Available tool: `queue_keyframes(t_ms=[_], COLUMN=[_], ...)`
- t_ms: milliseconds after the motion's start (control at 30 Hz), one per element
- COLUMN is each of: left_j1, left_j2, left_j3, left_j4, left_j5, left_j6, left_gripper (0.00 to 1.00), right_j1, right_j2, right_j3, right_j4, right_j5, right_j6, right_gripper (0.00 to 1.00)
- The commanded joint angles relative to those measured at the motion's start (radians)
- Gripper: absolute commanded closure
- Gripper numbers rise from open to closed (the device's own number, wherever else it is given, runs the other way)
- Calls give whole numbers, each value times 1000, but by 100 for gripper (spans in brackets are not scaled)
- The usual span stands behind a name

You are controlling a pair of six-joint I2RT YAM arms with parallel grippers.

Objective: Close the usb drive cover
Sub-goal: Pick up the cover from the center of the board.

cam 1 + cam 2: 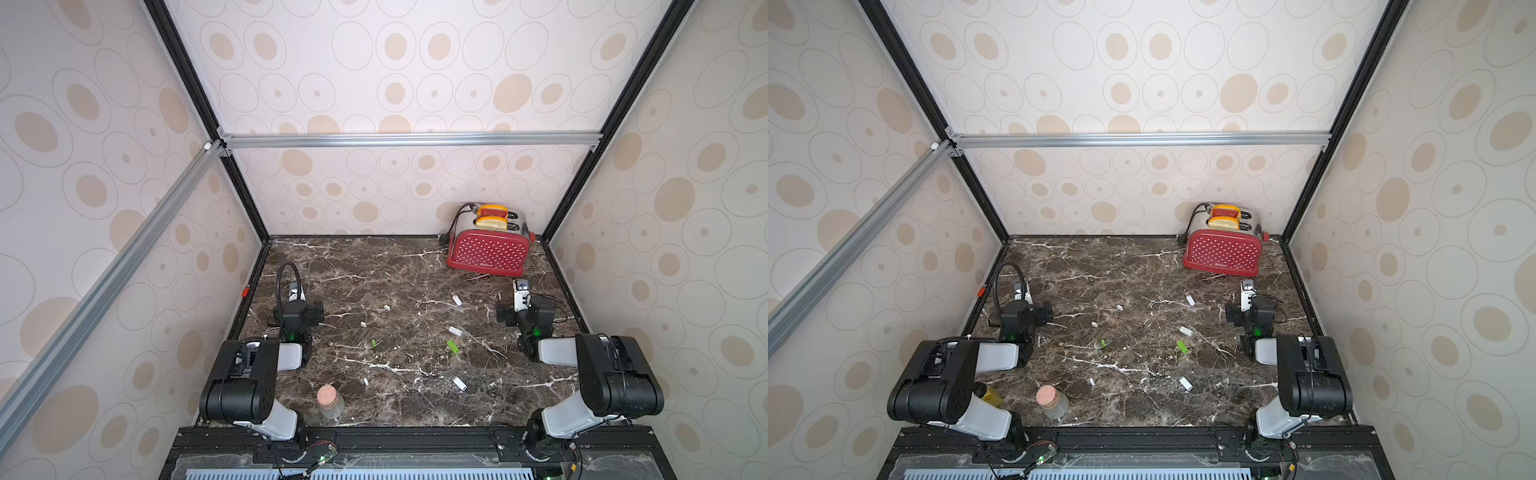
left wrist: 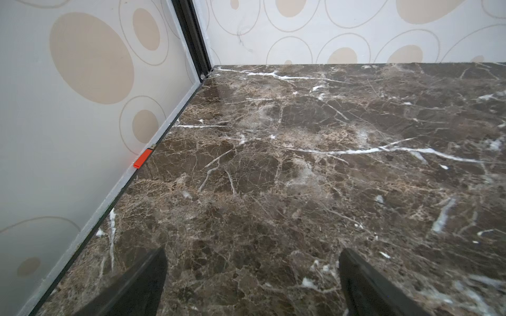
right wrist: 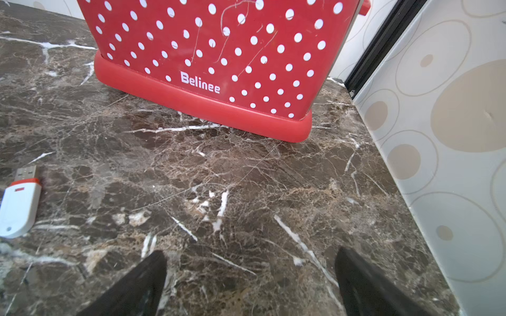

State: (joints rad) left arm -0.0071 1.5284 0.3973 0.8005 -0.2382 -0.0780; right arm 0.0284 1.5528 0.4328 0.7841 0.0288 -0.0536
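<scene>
Left wrist view first, Sam: what shows?

Sam: An orange usb drive lies along the foot of the side wall, its metal plug uncovered. Further in, the left gripper points across the marble table. Its dark fingers stand wide apart with only bare stone between them.

Ana: And moving rightward in the top views?

Sam: A cork-stoppered bottle stands near the front edge. Toward the middle lie three small white caps, well apart from one another, and a green cap. Right of that lies the green usb drive, apart from the green cap and too small to tell how its plug end looks. Three white ones sit in the same stretch. The far white usb drive is nearest the back, the middle white usb drive is just behind the green one, and the near white usb drive is closest to the front.

Ana: The right side?

Sam: In the right wrist view the right gripper is likewise spread open and empty, aimed at a red polka-dot toaster in the back right corner. The far white usb drive lies between that gripper and the table's middle. It has an orange collar, and its plug is bare.
</scene>
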Motion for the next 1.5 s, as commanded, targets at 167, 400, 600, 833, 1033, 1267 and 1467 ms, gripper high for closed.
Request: queue_keyframes(t_ms=[167,400,600,833,1033,1267,1467], left_j1=[7,7,7,6,7,7,6], left_j2=[10,10,10,10,10,3,-109], left_j3=[25,25,25,24,25,16,47], left_j4=[38,37,38,38,37,55,-90], left_j5=[-12,-12,-12,-12,-13,28,44], left_j6=[23,23,24,23,23,41,51], left_gripper=[1,1,1,1,1,1,1], right_j1=[-2,-2,-2,-2,-1,-9,-8], right_j2=[-18,-18,-19,-17,-17,-19,-167], right_j3=[-8,-8,-9,-8,-9,-11,61], right_j4=[-5,-5,-6,-5,-6,-4,-253], right_j5=[10,10,10,11,10,-5,115], right_j6=[-4,-4,-4,-4,-3,-3,50], right_gripper=[0,0,0,0,0,0,0])
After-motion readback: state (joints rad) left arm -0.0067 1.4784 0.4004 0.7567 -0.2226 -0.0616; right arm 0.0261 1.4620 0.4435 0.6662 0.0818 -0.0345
